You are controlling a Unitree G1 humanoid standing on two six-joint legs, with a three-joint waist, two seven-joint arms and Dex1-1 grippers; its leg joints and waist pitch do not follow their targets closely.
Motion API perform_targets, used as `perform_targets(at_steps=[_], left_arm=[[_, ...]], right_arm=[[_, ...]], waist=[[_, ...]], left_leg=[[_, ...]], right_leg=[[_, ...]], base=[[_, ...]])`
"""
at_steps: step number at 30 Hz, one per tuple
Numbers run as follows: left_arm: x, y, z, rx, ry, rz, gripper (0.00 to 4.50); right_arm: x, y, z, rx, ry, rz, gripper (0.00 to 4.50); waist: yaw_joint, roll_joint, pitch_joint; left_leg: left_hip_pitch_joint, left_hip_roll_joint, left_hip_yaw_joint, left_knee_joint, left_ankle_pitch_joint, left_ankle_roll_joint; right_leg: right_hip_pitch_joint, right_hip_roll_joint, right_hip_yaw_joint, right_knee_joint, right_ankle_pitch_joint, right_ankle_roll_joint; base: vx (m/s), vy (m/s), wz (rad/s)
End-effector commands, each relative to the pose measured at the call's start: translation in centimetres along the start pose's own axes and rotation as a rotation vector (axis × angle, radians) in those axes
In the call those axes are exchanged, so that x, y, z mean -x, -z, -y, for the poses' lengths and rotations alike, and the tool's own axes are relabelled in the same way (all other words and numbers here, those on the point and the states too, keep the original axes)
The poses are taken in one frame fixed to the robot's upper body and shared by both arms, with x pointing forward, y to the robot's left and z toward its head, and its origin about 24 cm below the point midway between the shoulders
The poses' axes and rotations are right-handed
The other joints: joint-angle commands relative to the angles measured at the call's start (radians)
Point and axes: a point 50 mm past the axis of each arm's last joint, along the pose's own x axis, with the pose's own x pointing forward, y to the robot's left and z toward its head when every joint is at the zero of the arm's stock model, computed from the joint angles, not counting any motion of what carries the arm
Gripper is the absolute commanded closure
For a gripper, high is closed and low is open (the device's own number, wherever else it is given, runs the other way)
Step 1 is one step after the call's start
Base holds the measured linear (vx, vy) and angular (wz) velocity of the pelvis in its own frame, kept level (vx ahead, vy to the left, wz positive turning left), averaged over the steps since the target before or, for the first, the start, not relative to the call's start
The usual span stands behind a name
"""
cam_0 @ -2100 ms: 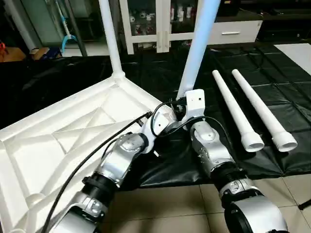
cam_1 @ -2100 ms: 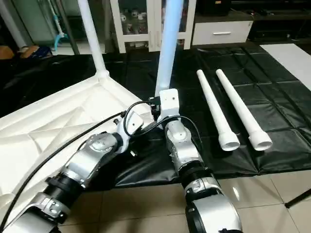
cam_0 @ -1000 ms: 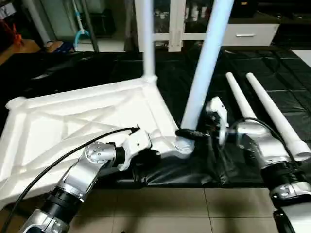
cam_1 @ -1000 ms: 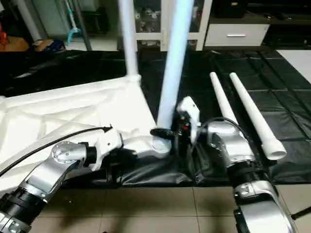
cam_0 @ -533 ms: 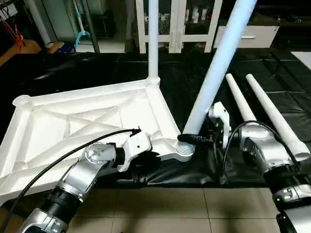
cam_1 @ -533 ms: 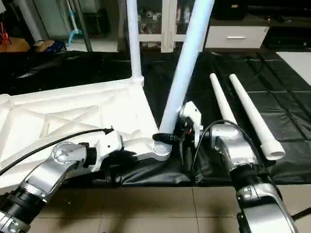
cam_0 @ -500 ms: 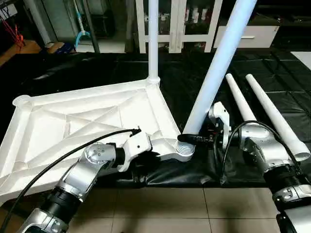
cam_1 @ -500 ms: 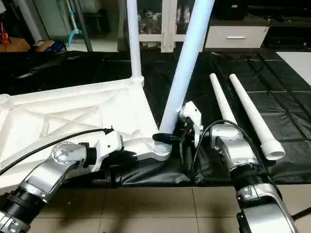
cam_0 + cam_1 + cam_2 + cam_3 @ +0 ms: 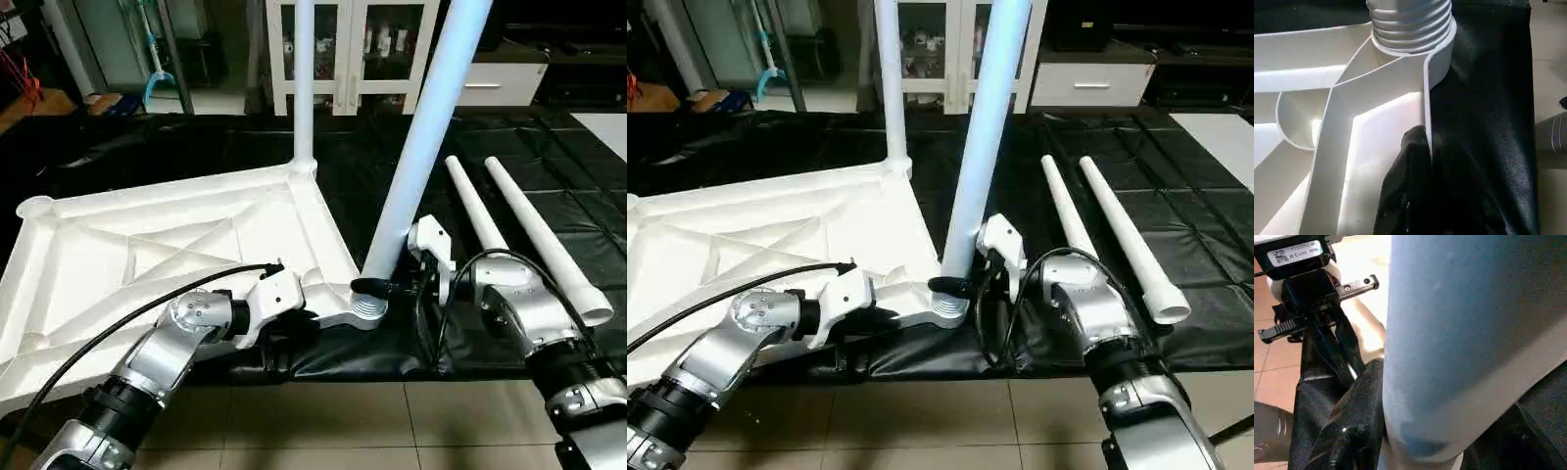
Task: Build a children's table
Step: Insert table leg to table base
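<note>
While the tabletop (image 9: 186, 245) lies ribbed side up on the black mat (image 9: 549, 206), both end effectors work at its near corner socket (image 9: 364, 311).

Left end effector (image 9: 309, 313) is pinched on the tabletop's rim wall just beside the socket. Right end effector (image 9: 377, 287) clasps the base of the leg (image 9: 421, 137) standing in that socket, tilted slightly. Another leg (image 9: 303, 78) stands upright in the far corner. Two spare legs (image 9: 519, 220) lie side by side on the mat.

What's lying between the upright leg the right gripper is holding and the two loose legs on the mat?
Only the right gripper and bare black mat, seen in the left eye view.
</note>
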Motion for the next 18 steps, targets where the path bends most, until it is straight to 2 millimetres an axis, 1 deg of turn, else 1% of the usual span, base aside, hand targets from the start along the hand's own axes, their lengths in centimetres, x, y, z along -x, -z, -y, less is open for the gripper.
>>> perform_targets(at_steps=[1,3,5,6,7,8,9,10,11,12,13,14,15,16,17,18], left_arm=[[0.5,-1.0,-0.5,-0.068,-0.009,0.018,4.50],[0.5,-0.9,-0.5,-0.066,-0.010,0.012,4.50],[0.5,-0.8,-0.5,-0.061,-0.007,0.012,4.50],[0.6,-0.9,-0.5,-0.049,-0.001,0.022,4.50],[0.6,-0.9,-0.5,-0.049,-0.001,0.022,4.50],[0.6,-1.0,-0.5,-0.044,0.000,0.027,4.50],[0.7,-1.1,-0.6,-0.043,0.002,0.032,4.50],[0.7,-1.1,-0.7,-0.044,0.002,0.032,4.50],[0.7,-1.1,-0.7,-0.045,0.002,0.031,4.50],[0.7,-1.1,-0.9,-0.056,-0.003,0.022,4.50],[0.7,-1.1,-1.0,-0.058,-0.004,0.020,4.50],[0.8,-1.2,-1.2,-0.064,-0.008,0.018,4.50],[0.8,-1.2,-1.3,-0.065,-0.011,0.020,4.50],[0.8,-1.3,-1.3,-0.067,-0.012,0.020,4.50],[0.8,-1.3,-1.4,-0.069,-0.014,0.021,4.50],[0.7,-1.4,-1.4,-0.071,-0.016,0.021,4.50]], right_arm=[[1.0,6.5,-2.0,-0.037,0.010,-0.373,2.63],[0.9,6.8,-2.2,-0.023,0.012,-0.377,2.63],[0.7,6.8,-2.2,-0.020,0.032,-0.359,2.63],[0.4,6.4,-1.6,-0.009,0.102,-0.324,2.63],[0.4,6.4,-1.6,-0.009,0.102,-0.324,2.63],[0.3,6.2,-1.4,-0.006,0.130,-0.312,2.63],[0.1,4.8,-0.2,-0.057,0.213,-0.215,2.63],[0.1,4.5,0.0,-0.066,0.228,-0.195,2.63],[0.1,4.3,0.2,-0.072,0.236,-0.183,2.63],[0.1,3.5,0.7,-0.084,0.258,-0.136,2.63],[0.1,3.3,0.8,-0.088,0.263,-0.124,2.63],[0.1,2.5,1.4,-0.142,0.287,-0.064,2.63],[0.2,2.2,1.7,-0.166,0.300,-0.045,2.63],[0.3,2.1,1.8,-0.179,0.307,-0.040,2.63],[0.3,2.1,2.0,-0.187,0.313,-0.038,2.63],[0.5,2.1,2.1,-0.177,0.322,-0.051,2.63]], waist=[[-0.008,-0.003,-0.028],[-0.009,-0.003,-0.028],[-0.010,-0.002,-0.026],[-0.012,0.000,-0.025],[-0.013,0.001,-0.025],[-0.019,-0.001,-0.023],[-0.026,0.001,-0.020],[-0.033,0.003,-0.019],[-0.036,0.003,-0.018],[-0.040,0.003,-0.018],[-0.043,0.004,-0.019],[-0.045,0.004,-0.021],[-0.045,0.006,-0.022],[-0.045,0.006,-0.027],[-0.043,0.006,-0.029],[-0.041,0.005,-0.034]], left_leg=[[0.015,0.066,-0.037,-0.089,-0.373,-0.007],[0.014,0.066,-0.038,-0.091,-0.368,-0.009],[0.015,0.066,-0.038,-0.092,-0.379,-0.010],[0.016,0.065,-0.040,-0.093,-0.394,-0.013],[0.016,0.065,-0.040,-0.094,-0.403,-0.016],[0.015,0.064,-0.042,-0.095,-0.427,-0.022],[0.016,0.064,-0.046,-0.097,-0.457,-0.030],[0.019,0.063,-0.048,-0.097,-0.486,-0.037],[0.018,0.061,-0.050,-0.097,-0.496,-0.040],[0.014,0.062,-0.054,-0.100,-0.509,-0.045],[0.017,0.063,-0.055,-0.100,-0.516,-0.046],[0.019,0.062,-0.054,-0.098,-0.506,-0.044],[0.017,0.063,-0.053,-0.098,-0.496,-0.042],[0.013,0.064,-0.050,-0.097,-0.459,-0.036],[0.011,0.064,-0.049,-0.097,-0.433,-0.032],[0.007,0.065,-0.043,-0.095,-0.378,-0.021]], right_leg=[[0.007,-0.070,0.044,-0.093,-0.312,-0.202],[0.007,-0.070,0.045,-0.094,-0.314,-0.195],[0.004,-0.069,0.045,-0.096,-0.326,-0.191],[0.002,-0.069,0.045,-0.097,-0.344,-0.187],[0.001,-0.069,0.045,-0.098,-0.355,-0.185],[-0.001,-0.069,0.044,-0.100,-0.386,-0.176],[-0.004,-0.069,0.043,-0.102,-0.422,-0.169],[-0.009,-0.069,0.043,-0.105,-0.452,-0.165],[-0.008,-0.069,0.042,-0.106,-0.468,-0.160],[-0.006,-0.070,0.041,-0.107,-0.487,-0.148],[-0.009,-0.070,0.043,-0.108,-0.490,-0.144],[-0.010,-0.069,0.044,-0.106,-0.464,-0.154],[-0.010,-0.070,0.045,-0.106,-0.445,-0.162],[-0.006,-0.069,0.046,-0.100,-0.379,-0.181],[-0.004,-0.067,0.046,-0.097,-0.335,-0.192],[0.000,-0.065,0.046,-0.089,-0.239,-0.214]], base=[[0.000,0.000,0.00],[0.000,0.000,0.00],[0.000,0.000,0.00],[0.000,0.000,0.00],[0.000,0.000,0.00],[0.000,0.000,0.00],[0.000,0.000,0.00],[0.000,0.000,0.00],[0.000,0.000,0.00],[0.000,0.000,0.00],[0.000,0.000,0.00],[0.000,0.000,0.00],[0.000,0.000,0.00],[0.000,0.000,0.00],[0.000,0.000,0.00],[0.000,0.000,0.00]])
